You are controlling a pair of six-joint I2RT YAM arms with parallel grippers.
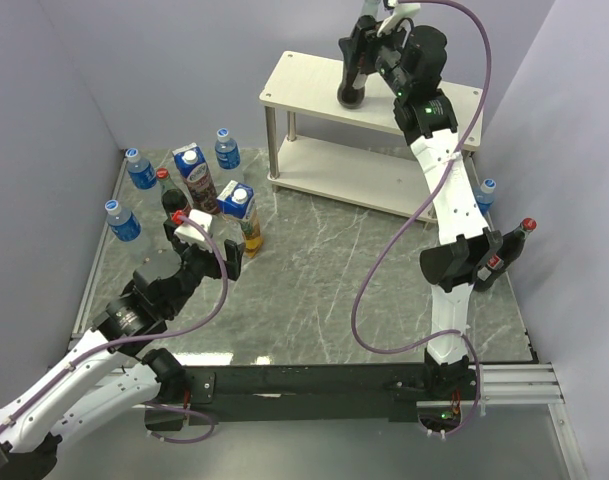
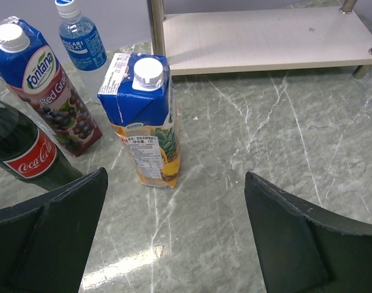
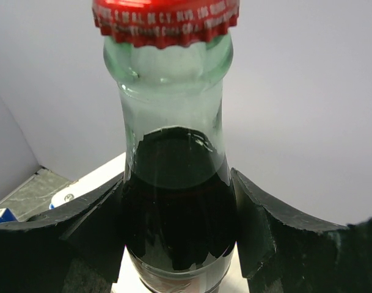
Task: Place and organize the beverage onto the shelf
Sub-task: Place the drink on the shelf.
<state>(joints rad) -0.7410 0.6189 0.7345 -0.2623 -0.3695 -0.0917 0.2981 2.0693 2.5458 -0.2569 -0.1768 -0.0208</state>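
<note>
Coca-Cola bottle (image 3: 173, 183) in right tool (image 3: 176, 232), red cap (image 3: 166, 21) wrist-view only

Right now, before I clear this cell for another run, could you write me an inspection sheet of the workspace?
Surface: grey marbled table, no spills seen.
Job's things: shelf, lower board bare; held Coca-Cola bottle at the top board; on the table stand two other Coca-Cola bottles, four water bottles, grape carton, pineapple carton.
Clutter: nothing seen.
Grippers: right gripper shut on the held Coca-Cola bottle; left gripper open, empty.
Cables: purple cables loop along both arms.
Surroundings: pale walls on three sides.
</note>
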